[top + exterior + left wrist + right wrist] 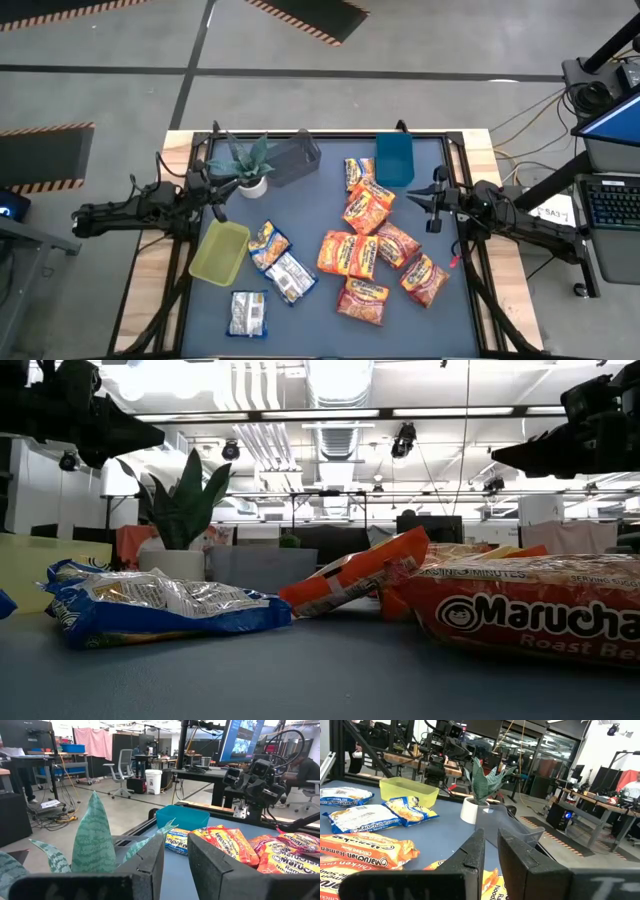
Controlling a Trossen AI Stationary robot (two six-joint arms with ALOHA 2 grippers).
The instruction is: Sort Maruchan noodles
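The dark table (310, 320) holds three bins along its far and left sides: a grey bin (292, 160), a blue bin (394, 158) and a yellow-green bin (221, 251), with a potted plant (247, 165) just beside the grey one. The Maruchan noodles are all loose on the mat, none in a bin: an overlapping heap of orange-red packets (370, 250) right of centre, a yellow-and-blue packet and a whitish-silver one with blue ends touching each other near the yellow-green bin, and a whitish-silver packet (246, 313) alone at the near edge. These packets look light, crinkly and slick, with a brittle noodle block inside, so I would judge a pinch across a short edge or the crimped seam safest, and the top packet of the heap should come off first. The left gripper (213, 195) hovers by the plant, its jaws a moderate gap apart, holding nothing; the right gripper (432, 200) hangs near the blue bin, jaws only narrowly parted, also empty
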